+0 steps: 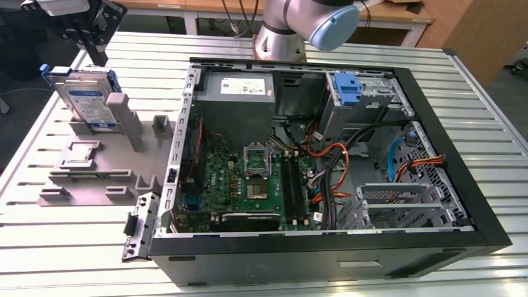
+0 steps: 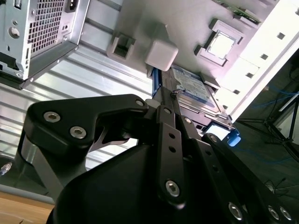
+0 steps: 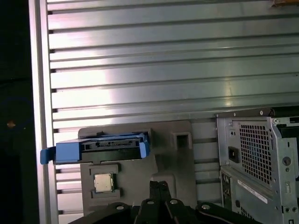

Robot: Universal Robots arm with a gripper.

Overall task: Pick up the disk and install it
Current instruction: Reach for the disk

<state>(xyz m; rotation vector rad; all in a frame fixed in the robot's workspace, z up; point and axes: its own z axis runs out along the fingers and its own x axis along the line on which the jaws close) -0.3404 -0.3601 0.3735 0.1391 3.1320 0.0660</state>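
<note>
The disk [image 1: 85,99] stands upright on its edge in a grey holder [image 1: 99,167] at the exterior view's left, outside the computer case. It is grey metal with a white-and-blue label and a blue bracket. My black gripper [image 1: 98,60] hangs just above the disk's top edge, near one end, fingers drawn together with nothing between them. In the first wrist view the gripper [image 3: 159,185] is set apart from the disk [image 3: 98,147], seen edge-on. In the second wrist view the gripper [image 2: 162,93] points at the disk [image 2: 194,93]; contact cannot be made out.
The open computer case [image 1: 462,204] lies on the slatted metal table [image 1: 495,124]. Inside are a grey power-supply box [image 1: 239,90], a silver cage with a blue latch [image 1: 350,93], a motherboard [image 1: 247,179] and loose cables. The arm's base [image 1: 285,37] stands behind the case.
</note>
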